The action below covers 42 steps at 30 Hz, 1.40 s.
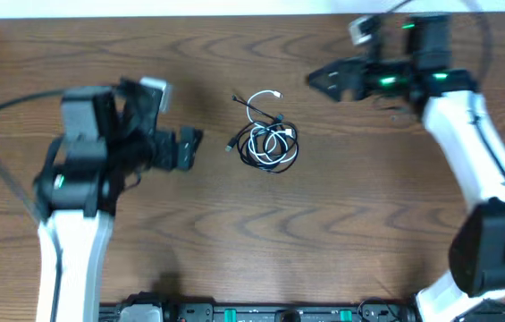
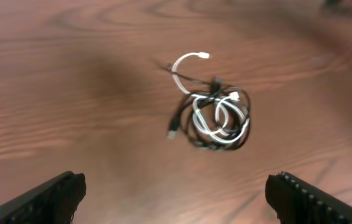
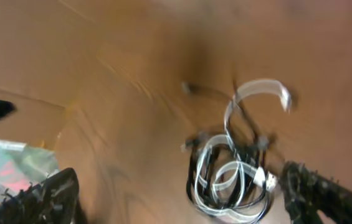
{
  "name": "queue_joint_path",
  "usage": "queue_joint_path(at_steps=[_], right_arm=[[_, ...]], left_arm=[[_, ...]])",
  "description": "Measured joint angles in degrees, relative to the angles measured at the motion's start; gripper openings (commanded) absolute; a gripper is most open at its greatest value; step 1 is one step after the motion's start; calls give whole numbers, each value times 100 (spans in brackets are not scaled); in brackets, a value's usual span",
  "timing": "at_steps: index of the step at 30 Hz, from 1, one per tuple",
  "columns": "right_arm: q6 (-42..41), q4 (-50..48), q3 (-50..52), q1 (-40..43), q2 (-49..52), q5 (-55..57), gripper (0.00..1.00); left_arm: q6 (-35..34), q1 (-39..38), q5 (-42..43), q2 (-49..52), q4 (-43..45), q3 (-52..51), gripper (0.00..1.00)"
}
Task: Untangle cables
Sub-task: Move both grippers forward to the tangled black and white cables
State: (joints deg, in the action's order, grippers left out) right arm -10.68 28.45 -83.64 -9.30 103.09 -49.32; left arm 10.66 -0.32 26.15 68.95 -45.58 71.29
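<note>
Overhead: the cables (image 1: 267,134) lie as one tangled coil of black and white cords near the middle of the table (image 1: 234,250), somewhat closer to its far edge than to the near one. A white plug (image 1: 276,94) loops out toward the far edge, and a black plug (image 1: 229,147) sticks out on the left. Bare wood rings the coil on every side. The left gripper (image 1: 189,148) is to the left of the coil, near it but apart. The right gripper (image 1: 319,80) is to the coil's right and farther back, close to the far edge, also apart.

Left wrist: the left gripper (image 2: 176,182) is spread wide and holds nothing; its fingers (image 2: 51,198) sit in the bottom corners. The cables (image 2: 216,115) lie ahead of it, with open wood between.

Right wrist: blurred. The right gripper (image 3: 179,177) is also wide and empty. The cables (image 3: 232,174) lie nearer its right-hand finger; I cannot tell whether they touch.
</note>
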Motion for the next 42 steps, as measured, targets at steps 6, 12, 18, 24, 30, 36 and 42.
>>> queue_joint_path(at_steps=[6, 12, 18, 24, 30, 36, 42], right_arm=[[-551, 1134, -105, -890, 566, 1480, 99], [-734, 1397, -267, -859, 793, 2227, 99], [-822, 1209, -339, -892, 935, 2439, 69], [-1102, 1163, -354, -1165, 1379, 2793, 70], [-1637, 1097, -354, -1390, 1746, 3097, 59], [-1829, 1088, -354, -1419, 1779, 3139, 37], [-1888, 1025, -354, -1460, 1786, 3189, 33]], left_arm=[[-743, 0, 409, 1084, 855, 2, 98], [-1873, 0, 640, 1860, 929, 2, 98], [-2660, -2, 811, 2516, 678, 2, 98], [-2887, -144, 846, 3014, 450, 2, 98], [-2914, -479, 726, 3407, 656, 2, 98], [-2949, -597, 466, 3554, 892, 2, 98], [-2997, -640, 254, 3565, 1036, 2, 98]])
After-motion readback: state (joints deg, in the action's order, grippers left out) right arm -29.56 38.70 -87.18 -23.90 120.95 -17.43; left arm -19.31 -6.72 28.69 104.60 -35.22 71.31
